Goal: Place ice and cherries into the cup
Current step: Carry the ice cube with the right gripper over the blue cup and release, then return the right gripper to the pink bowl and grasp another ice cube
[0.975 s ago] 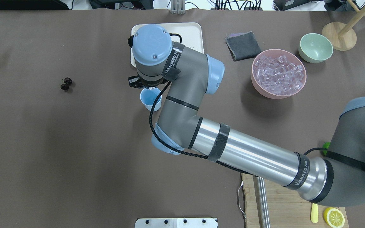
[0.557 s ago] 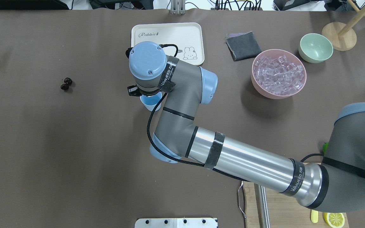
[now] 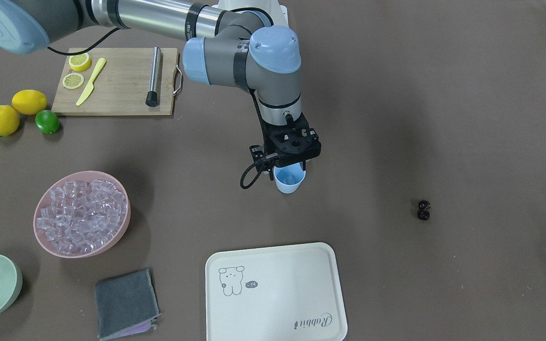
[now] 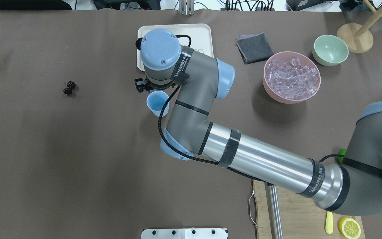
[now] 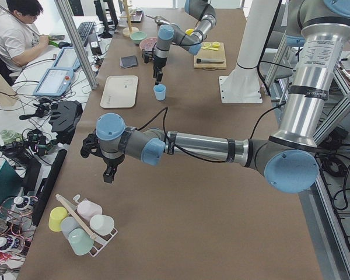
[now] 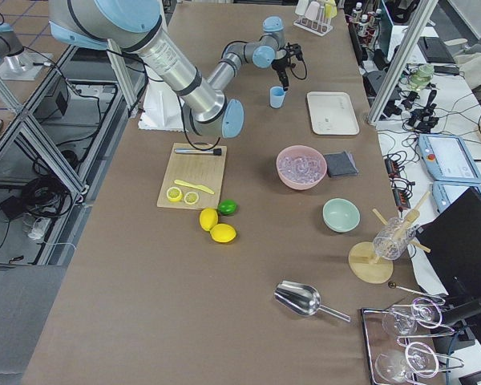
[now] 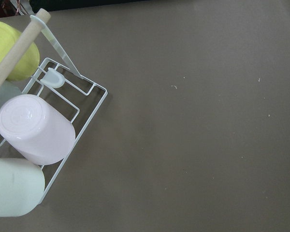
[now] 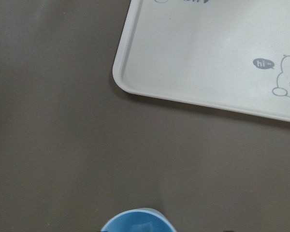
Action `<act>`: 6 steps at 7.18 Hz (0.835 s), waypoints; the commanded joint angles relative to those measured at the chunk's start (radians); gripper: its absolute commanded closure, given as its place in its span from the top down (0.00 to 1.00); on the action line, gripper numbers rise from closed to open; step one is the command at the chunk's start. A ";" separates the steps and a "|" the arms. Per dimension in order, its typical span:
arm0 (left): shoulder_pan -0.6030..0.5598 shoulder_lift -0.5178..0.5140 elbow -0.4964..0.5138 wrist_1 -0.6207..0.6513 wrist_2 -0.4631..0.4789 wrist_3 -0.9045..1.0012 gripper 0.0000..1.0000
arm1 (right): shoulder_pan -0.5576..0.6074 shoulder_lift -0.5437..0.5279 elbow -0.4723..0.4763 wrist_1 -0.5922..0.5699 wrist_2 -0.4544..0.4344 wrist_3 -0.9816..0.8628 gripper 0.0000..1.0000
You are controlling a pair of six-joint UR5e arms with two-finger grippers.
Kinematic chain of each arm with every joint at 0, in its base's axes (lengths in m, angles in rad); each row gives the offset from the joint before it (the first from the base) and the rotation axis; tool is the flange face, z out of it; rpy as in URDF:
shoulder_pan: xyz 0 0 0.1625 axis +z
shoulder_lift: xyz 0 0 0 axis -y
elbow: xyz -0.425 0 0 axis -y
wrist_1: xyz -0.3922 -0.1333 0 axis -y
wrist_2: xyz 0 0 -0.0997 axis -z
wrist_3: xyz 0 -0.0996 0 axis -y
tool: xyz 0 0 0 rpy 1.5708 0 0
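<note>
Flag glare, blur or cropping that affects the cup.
Overhead: bright streaks on the right arm's metal forearm, cup mostly clear. Right wrist: cup cropped at the bottom edge, slightly soft. Front-facing: even light, glints on the ice.

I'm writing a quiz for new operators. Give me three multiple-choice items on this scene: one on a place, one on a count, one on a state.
1. Where are the cherries relative to the cup?
A inside it
B on the bare table, apart from it
C on its rim

2. How many whole lemons lie beside the lime?
A three
B one
C two

3. How does the cup stand?
A upright, mouth up
B on its side
C upside down

Answers:
B, since the overhead view shows bare table between cherries and cup.
C, since two yellow lemons lie next to the green lime.
A, since its open mouth faces up.
</note>
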State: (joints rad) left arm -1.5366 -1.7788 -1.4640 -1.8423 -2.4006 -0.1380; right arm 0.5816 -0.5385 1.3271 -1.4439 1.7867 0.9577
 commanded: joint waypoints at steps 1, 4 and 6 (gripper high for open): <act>0.001 -0.002 0.002 0.000 0.000 -0.002 0.98 | 0.157 -0.208 0.254 -0.082 0.188 -0.101 0.98; 0.003 -0.002 0.001 0.000 0.000 -0.003 0.98 | 0.300 -0.432 0.287 -0.076 0.212 -0.543 0.98; 0.003 -0.002 0.004 -0.009 0.001 -0.003 0.97 | 0.384 -0.432 0.204 -0.069 0.319 -0.756 0.94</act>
State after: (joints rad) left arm -1.5343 -1.7809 -1.4633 -1.8443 -2.4004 -0.1409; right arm 0.9112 -0.9598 1.5806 -1.5181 2.0345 0.3549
